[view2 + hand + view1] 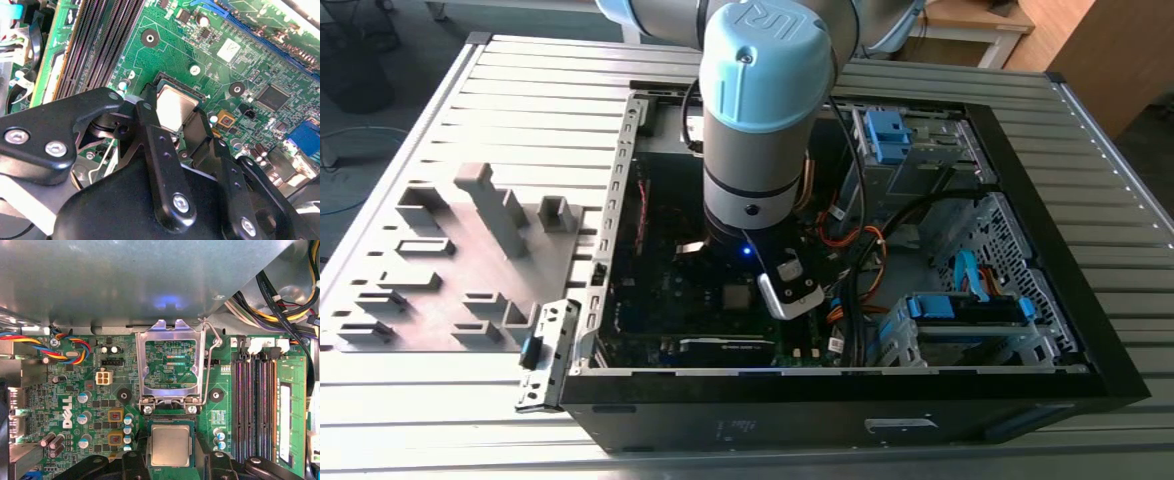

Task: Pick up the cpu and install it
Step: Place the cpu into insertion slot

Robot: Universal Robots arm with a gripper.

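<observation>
The cpu (170, 445) is a pale silvery square lying level in the motherboard's socket (171, 424), with the socket's frame around it. In both wrist views my gripper (174, 122) straddles it, and its black fingers (148, 120) stand just clear of two opposite edges of the chip. The gripper is part open around the cpu. The socket's metal hold-down frame (170, 327) is flipped back open, its wire lever (212, 365) raised beside it. In the exterior view the arm (754, 150) reaches straight down into the black computer case (1067, 330), with the cpu (738, 296) just under its wrist.
Memory slots (255, 405) run close beside the socket, and capacitors (85, 417) stand on its other side. Coloured cable bundles (280, 305) hang near the case wall. Outside the case, on the exterior view's left, a grey holder with tall blocks (480, 250) rests on the slatted table.
</observation>
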